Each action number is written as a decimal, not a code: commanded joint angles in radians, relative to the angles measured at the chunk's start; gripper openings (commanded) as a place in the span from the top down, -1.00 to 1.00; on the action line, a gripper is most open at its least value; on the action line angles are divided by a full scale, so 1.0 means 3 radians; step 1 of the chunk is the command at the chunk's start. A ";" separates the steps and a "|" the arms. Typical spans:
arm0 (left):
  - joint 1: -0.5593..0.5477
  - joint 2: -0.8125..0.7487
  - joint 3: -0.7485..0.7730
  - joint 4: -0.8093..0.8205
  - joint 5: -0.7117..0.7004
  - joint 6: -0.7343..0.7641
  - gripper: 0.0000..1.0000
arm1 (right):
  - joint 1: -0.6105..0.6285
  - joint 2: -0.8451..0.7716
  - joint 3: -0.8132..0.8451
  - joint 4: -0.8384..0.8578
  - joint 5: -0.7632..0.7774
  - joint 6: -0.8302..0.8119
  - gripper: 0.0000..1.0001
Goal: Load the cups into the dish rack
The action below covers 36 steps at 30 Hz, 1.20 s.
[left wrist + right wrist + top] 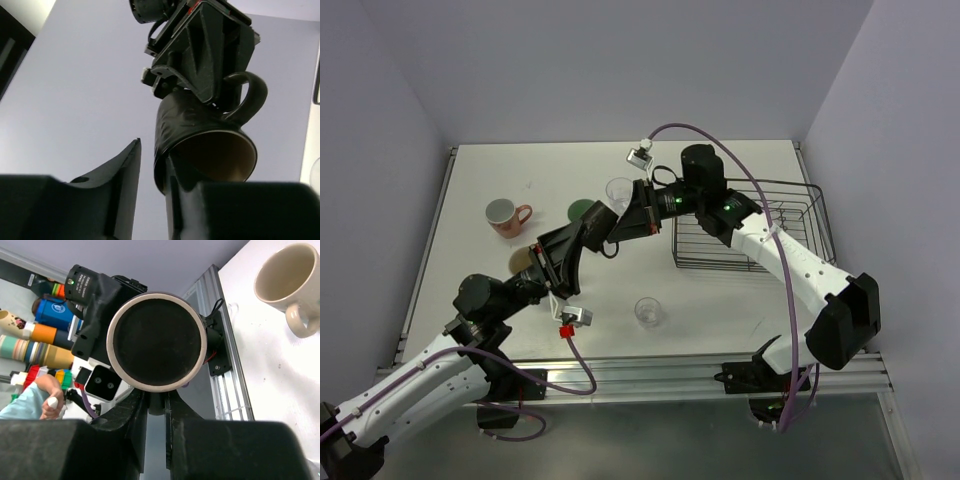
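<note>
Above the white surface [720, 300], the right claw [156, 400] is clamped on a glossy dark brown cup [200, 130] with a looped handle. Its round mouth faces the left claw [153, 153], whose jaws stand apart beside the rim.

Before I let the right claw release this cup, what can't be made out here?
The dark cup: top view, partly hidden where the left claw and right claw meet.
The left claw's contact: left wrist view, one finger overlaps the cup's rim; touch unclear.
The cream mug: top view, mostly under the left arm.
The rack floor: top view, partly crossed by the right arm.
</note>
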 commanded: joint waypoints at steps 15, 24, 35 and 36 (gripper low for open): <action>-0.0015 -0.0108 -0.0018 0.0105 -0.0086 0.0017 -0.54 | -0.0768 -0.0300 0.0427 -0.0315 0.0032 -0.0524 1.00; -0.0015 -0.0067 0.0365 -0.0544 -0.0678 -0.0688 -0.99 | -0.1994 -0.0571 0.0534 -0.1225 0.0155 -0.1367 1.00; -0.0015 0.0647 0.1422 -0.1576 -0.1604 -0.2702 -0.99 | -0.3049 -0.0183 0.1245 -0.2704 0.1652 -0.3085 1.00; -0.0020 0.0715 0.1515 -0.1719 -0.1645 -0.2860 -0.99 | -0.3074 -0.0178 0.1200 -0.2689 0.1911 -0.3152 1.00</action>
